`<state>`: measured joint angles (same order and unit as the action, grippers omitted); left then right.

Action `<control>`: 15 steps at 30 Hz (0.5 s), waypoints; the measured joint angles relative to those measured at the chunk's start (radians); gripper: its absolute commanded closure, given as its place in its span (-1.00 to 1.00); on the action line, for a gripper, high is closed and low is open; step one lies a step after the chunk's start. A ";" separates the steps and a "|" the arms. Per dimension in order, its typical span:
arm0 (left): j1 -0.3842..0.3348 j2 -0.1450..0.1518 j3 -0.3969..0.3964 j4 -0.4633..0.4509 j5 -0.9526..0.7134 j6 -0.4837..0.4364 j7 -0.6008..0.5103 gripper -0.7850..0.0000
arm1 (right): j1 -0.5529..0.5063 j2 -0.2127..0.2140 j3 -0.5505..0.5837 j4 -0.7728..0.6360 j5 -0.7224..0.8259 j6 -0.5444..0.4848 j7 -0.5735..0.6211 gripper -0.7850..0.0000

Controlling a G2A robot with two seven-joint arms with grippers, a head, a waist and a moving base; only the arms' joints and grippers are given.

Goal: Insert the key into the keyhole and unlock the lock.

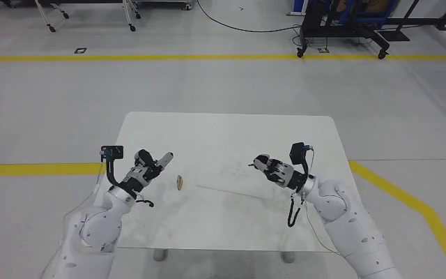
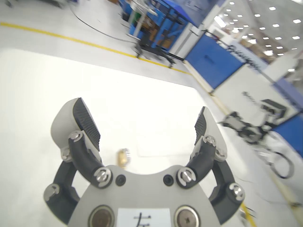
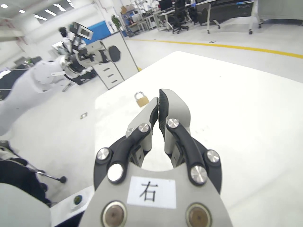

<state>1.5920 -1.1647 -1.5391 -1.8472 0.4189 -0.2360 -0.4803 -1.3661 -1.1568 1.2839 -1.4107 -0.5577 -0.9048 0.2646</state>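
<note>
Claws: left claw [image 2: 142, 109] gapes empty; right claw [image 3: 158, 100] closed, contents unclear.

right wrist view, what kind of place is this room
Probably a robotics lab or workshop hall: workbenches with office chairs at the back, a yellow line marked on the floor, and blue partition panels in the left wrist view.

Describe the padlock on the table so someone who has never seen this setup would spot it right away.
Start at the white table. On it, between the open left gripper and the shut right gripper but nearer the left one, lies the padlock. Its small brass-yellow body and silver shackle stand out from the grey-and-black grippers.
</note>
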 measured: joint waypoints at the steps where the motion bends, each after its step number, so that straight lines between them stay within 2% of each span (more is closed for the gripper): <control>1: -0.022 -0.001 0.018 0.004 -0.035 0.030 -0.036 -1.00 | 0.013 0.002 -0.006 0.017 0.048 -0.021 0.030 1.00; 3: -0.056 -0.004 0.061 0.002 -0.047 0.085 -0.082 -1.00 | 0.027 0.007 -0.016 0.034 0.143 -0.058 0.089 1.00; 5: -0.057 -0.004 0.065 0.001 -0.035 0.090 -0.082 -1.00 | 0.026 0.012 -0.018 0.034 0.207 -0.089 0.131 1.00; 13: -0.054 -0.004 0.063 0.001 -0.036 0.087 -0.079 -1.00 | 0.025 0.012 -0.017 0.034 0.207 -0.089 0.130 1.00; 15: -0.045 -0.007 0.088 -0.007 -0.080 0.068 -0.102 -1.00 | 0.025 0.011 -0.020 0.035 0.210 -0.088 0.130 1.00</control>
<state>1.5471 -1.1718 -1.4513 -1.8545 0.3386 -0.1681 -0.5821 -1.3415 -1.1454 1.2641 -1.3761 -0.3479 -0.9928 0.3941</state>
